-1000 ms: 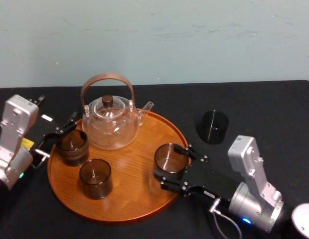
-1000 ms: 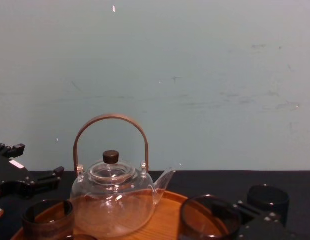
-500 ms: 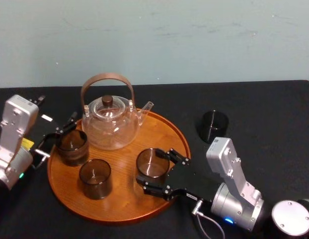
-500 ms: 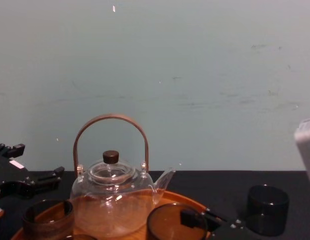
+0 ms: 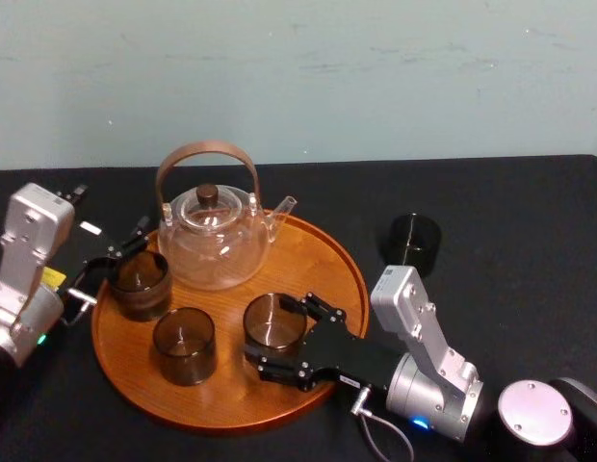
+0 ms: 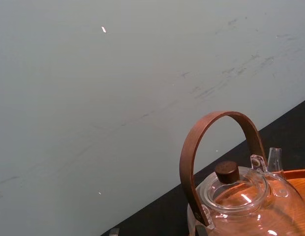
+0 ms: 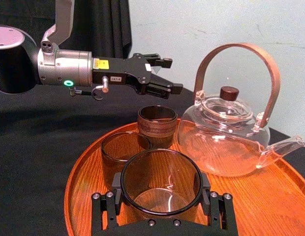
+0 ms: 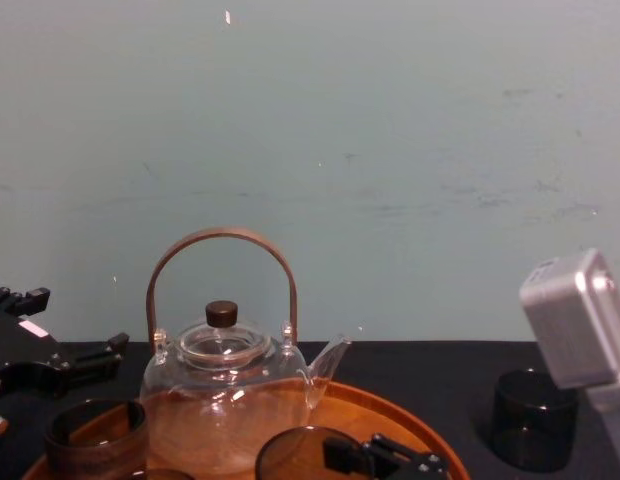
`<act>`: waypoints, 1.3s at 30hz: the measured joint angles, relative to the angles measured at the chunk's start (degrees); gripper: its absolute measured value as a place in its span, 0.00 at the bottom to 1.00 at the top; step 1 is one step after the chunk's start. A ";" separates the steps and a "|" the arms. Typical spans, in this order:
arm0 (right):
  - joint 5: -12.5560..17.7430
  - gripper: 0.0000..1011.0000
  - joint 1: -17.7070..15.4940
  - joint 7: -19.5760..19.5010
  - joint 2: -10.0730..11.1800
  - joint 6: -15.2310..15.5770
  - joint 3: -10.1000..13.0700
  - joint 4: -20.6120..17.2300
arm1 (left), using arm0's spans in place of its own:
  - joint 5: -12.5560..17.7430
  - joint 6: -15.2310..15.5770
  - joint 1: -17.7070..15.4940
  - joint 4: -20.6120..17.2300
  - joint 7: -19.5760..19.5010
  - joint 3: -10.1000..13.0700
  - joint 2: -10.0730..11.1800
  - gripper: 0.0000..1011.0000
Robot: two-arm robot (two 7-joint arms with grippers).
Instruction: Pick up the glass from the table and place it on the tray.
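From the head view, the round wooden tray [image 5: 313,258] sits on the black table [image 5: 510,207] with a glass teapot [image 5: 214,241] at its back and two other glasses [image 5: 184,343] on its left side. The right gripper [image 5: 276,337] reaches in over the tray's near edge with its fingers closed on either side of the glass [image 5: 272,320], which is well inside the rim, just right of the nearer of the other two. The left gripper [image 5: 120,252] waits at the tray's left edge, just beside the farther glass, its fingers spread and holding nothing. A dark cup [image 5: 411,243] stands on the table, right of the tray.

The left wrist view looks past the teapot's curved handle to the pale wall [image 6: 118,88], with a sliver of tray rim at the edge.

The right wrist view shows the glass upright between the two black fingers [image 7: 105,212], which hug its sides, with wood visible through its base. It shows the left gripper's fingers apart, above and beyond the farther glass.

In the chest view, the glass is low over the tray in front of the teapot. I cannot say for sure whether its base rests on the wood or hangs just above it.

The pickup and the carry look done. What seems left is to settle the glass, let go, and draw the arm back without nudging its neighbours.
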 joint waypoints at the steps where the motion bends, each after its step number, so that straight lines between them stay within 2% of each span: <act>1: 0.00 0.89 0.10 0.02 -0.07 0.00 -0.06 0.17 | 0.00 0.00 0.00 0.00 0.00 0.00 0.00 0.99; 22: 0.95 0.90 2.51 0.89 -1.69 0.30 -1.33 5.31 | 0.00 0.00 0.00 0.00 0.00 0.00 0.00 0.99; 39: 0.97 0.89 2.46 0.85 -1.68 0.33 -1.28 5.21 | 0.00 0.00 0.00 0.00 0.00 0.00 0.00 0.99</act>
